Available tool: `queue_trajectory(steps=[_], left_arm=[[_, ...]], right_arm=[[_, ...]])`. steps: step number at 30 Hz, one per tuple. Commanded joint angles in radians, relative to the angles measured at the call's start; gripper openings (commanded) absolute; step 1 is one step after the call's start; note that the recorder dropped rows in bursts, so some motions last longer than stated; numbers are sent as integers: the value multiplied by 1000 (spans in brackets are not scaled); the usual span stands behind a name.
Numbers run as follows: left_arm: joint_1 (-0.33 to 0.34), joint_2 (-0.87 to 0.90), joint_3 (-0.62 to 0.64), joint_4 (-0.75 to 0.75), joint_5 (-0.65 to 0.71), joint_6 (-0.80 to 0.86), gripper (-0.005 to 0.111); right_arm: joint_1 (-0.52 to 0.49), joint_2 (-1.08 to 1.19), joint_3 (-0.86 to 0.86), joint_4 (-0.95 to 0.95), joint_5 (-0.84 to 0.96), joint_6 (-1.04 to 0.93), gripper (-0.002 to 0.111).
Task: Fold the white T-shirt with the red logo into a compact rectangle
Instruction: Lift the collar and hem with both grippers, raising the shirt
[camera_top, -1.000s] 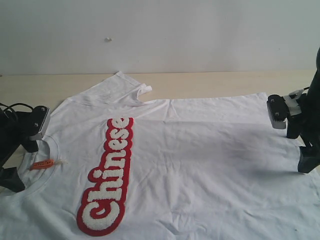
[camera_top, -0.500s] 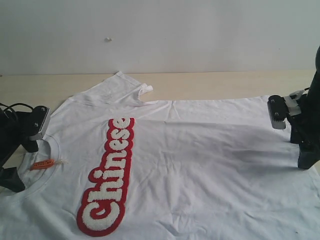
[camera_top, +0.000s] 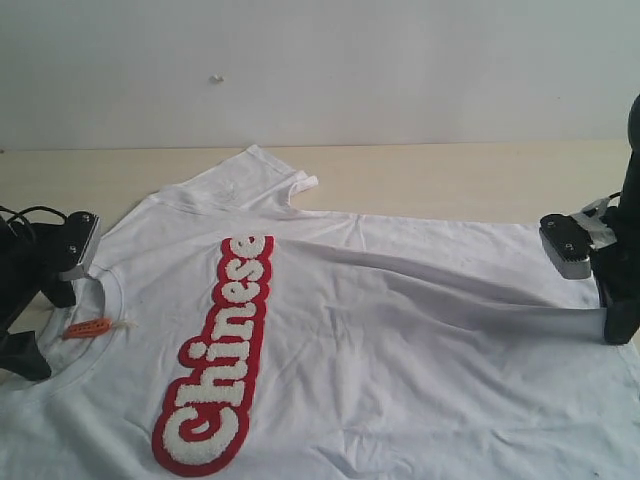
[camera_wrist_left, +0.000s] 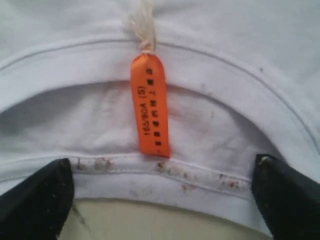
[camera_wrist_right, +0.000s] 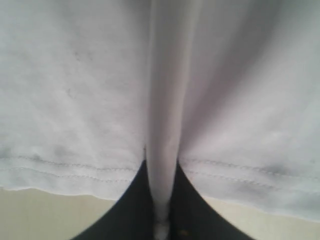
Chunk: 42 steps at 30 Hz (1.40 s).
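Observation:
The white T-shirt (camera_top: 400, 330) lies spread over the table, its collar (camera_top: 100, 300) at the left and its hem at the right. The red logo (camera_top: 220, 360) reading "Chinese" runs across the chest. An orange neck tag (camera_top: 85, 328) (camera_wrist_left: 149, 105) sits inside the collar. My left gripper (camera_wrist_left: 162, 192) stands open at the collar (camera_wrist_left: 150, 170), one finger on each side, with the collar band between them. My right gripper (camera_wrist_right: 162, 200) is shut on a pinched ridge of the T-shirt's hem (camera_wrist_right: 165, 125), lifted a little off the table at the right edge (camera_top: 575, 322).
The pale wooden table (camera_top: 450, 170) shows bare behind the shirt, up to a white wall (camera_top: 320, 70). One sleeve (camera_top: 250, 175) lies at the back left. Black cables (camera_top: 25, 215) trail by the left arm.
The right gripper has closed on the hem and pulled it rightward, drawing a taut ridge across the shirt. The shirt slid slightly right. The left gripper has not moved.

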Motion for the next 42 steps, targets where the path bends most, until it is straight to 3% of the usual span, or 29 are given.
queue_trajectory(steps=[1, 3, 4, 23, 32, 35, 42], left_arm=[[1, 3, -4, -1, 16, -7, 48], [1, 3, -4, -1, 35, -7, 10], [1, 3, -4, 2, 49, -1, 1], [1, -51, -4, 111, -9, -76, 0], [1, -164, -4, 107, -28, -128, 0], [6, -213, -4, 153, -66, -247, 0], [11, -327, -4, 430, -104, -692, 0]], right_arm=[[-3, 7, 8, -16, -3, -9, 0], [-3, 7, 8, -16, -23, 64, 0], [-3, 7, 8, -16, -47, 131, 0], [-3, -5, 8, -12, -101, 166, 0], [3, -200, 8, 117, -143, 95, 0], [3, -268, 8, 119, -143, 95, 0], [3, -391, 8, 193, -105, 111, 0]])
